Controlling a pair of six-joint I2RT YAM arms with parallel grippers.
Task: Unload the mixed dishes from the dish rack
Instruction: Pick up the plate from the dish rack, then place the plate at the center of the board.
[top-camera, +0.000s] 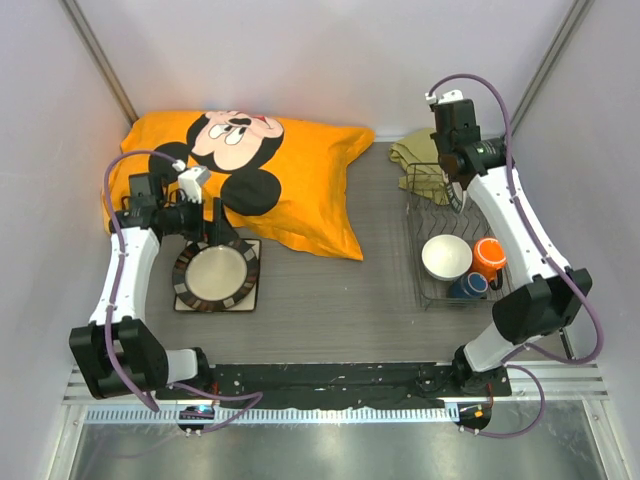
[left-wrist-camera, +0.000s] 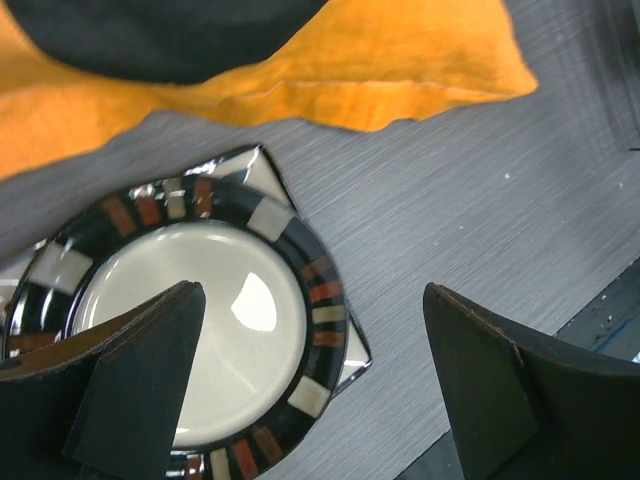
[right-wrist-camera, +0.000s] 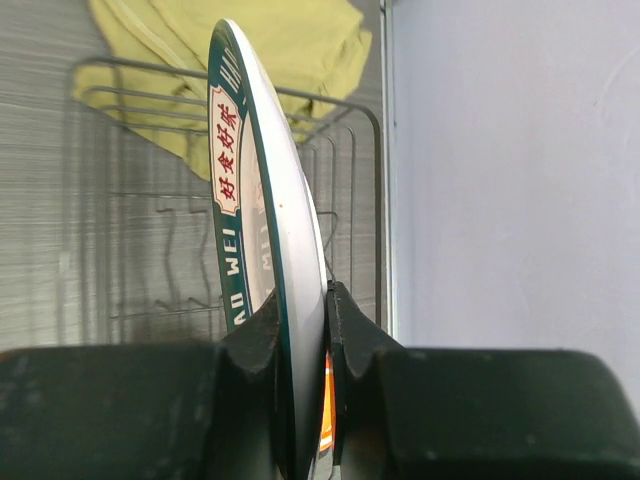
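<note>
A round dark-rimmed plate (top-camera: 215, 277) with a cream middle lies on the square cream plate (top-camera: 250, 247) on the table at the left; both show in the left wrist view, the round plate (left-wrist-camera: 200, 330) over the square plate's middle. My left gripper (top-camera: 222, 230) hovers open and empty over the plate's far edge (left-wrist-camera: 315, 300). My right gripper (top-camera: 453, 188) is shut on the white plate with a dark green lettered rim (right-wrist-camera: 262, 200), held on edge above the dish rack (top-camera: 428, 290). A white bowl (top-camera: 446, 257), orange mug (top-camera: 488, 256) and dark-blue cup (top-camera: 470, 285) sit in the rack.
A big orange cartoon pillow (top-camera: 300, 175) lies at the back left, next to the plates. An olive-green cloth (top-camera: 418, 160) lies behind the rack and shows in the right wrist view (right-wrist-camera: 290, 45). The right wall stands close beside the rack (right-wrist-camera: 130, 200).
</note>
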